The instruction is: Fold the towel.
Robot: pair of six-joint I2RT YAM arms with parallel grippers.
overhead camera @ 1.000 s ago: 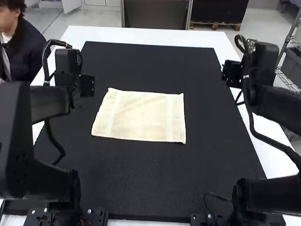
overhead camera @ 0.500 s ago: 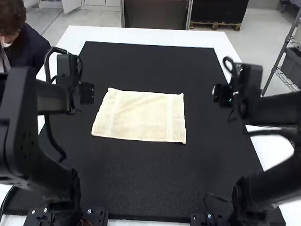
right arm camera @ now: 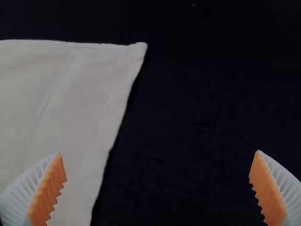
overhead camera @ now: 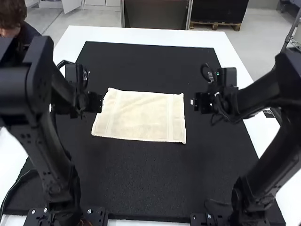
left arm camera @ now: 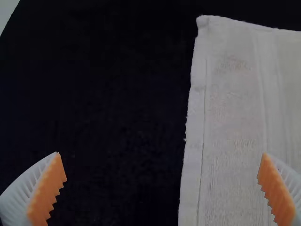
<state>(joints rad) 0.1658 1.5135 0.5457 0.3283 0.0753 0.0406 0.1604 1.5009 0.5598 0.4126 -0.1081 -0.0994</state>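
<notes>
Across the black mat (overhead camera: 141,188), the towel (overhead camera: 141,117) is laid flat, every fold to be made; left claw (left arm camera: 161,153) and right claw (right arm camera: 158,153) are parted wide, empty.

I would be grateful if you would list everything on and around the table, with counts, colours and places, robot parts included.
Towel: one, cream, lying flat on the mat between the hands
Mat: one, black, covering most of the table
Table: one, white, under the mat
Arms: two, black; left arm on the high view's left, right arm on its right
Hands: two, with white ribbed fingers and orange pads, both open; left hand by the towel's left edge, right hand by its right edge
</notes>
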